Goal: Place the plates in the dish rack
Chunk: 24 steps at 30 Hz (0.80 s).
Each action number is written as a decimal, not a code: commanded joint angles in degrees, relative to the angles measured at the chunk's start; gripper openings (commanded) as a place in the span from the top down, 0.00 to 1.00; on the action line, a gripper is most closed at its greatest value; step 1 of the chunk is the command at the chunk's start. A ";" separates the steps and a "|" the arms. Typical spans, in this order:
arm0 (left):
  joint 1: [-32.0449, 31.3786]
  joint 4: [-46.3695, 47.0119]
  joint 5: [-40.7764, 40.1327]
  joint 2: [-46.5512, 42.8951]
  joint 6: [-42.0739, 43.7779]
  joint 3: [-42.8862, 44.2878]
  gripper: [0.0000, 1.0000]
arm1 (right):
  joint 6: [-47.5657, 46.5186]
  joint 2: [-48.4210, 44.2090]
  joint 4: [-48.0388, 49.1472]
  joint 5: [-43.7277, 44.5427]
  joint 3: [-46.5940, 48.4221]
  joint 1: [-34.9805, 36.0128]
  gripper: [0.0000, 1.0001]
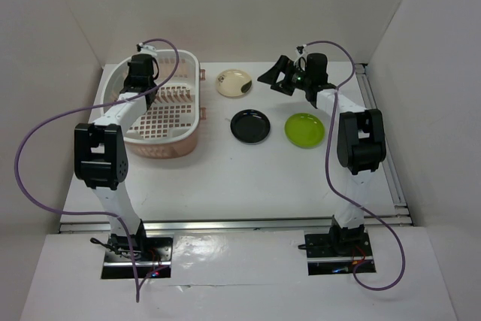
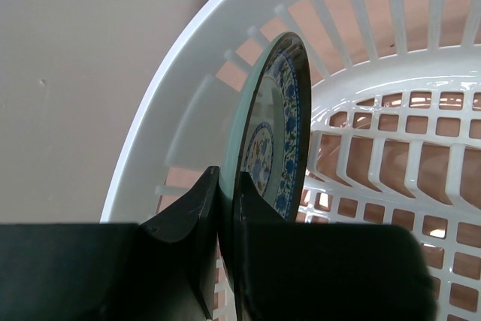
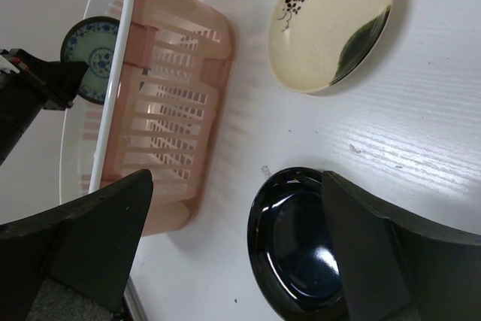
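While the left gripper (image 2: 225,186) pinches the blue-patterned plate (image 2: 274,133) by its upper edge, one finger pressed to each face, that plate stands on edge just inside the curved far end of the dish rack (image 1: 192,84). The white slatted wall bends close behind it and the grid floor opens out to its right. Whether the plate's rim touches that floor I cannot tell. From the right wrist camera, the plate's top pokes above the rack's white rim, patterned face showing. The left arm itself stretches over the rack's left side and covers part of the grid.

Over on the other side, the right gripper (image 1: 282,77) hangs above the table (image 1: 225,178) with its jaws spread wide and nothing between them, just right of the cream plate (image 1: 234,83). That plate lies flat near the rack's far corner. The black plate (image 1: 250,125) sits in front of it, and the lime green plate (image 1: 304,129) is beside the black one, none touching. A purple cable (image 1: 30,148) loops wide off the left arm.
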 commanded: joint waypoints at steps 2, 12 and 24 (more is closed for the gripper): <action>0.11 4.83 0.51 0.54 0.79 -0.21 1.00 | 0.34 -0.73 3.47 -1.01 0.47 0.07 0.00; 0.11 6.49 0.52 2.82 1.84 -0.21 1.00 | 0.34 -1.79 3.47 -1.01 -1.11 0.07 0.00; 1.26 4.91 1.75 3.35 1.84 0.84 0.97 | -0.19 -1.79 4.00 -1.53 -1.12 0.07 0.00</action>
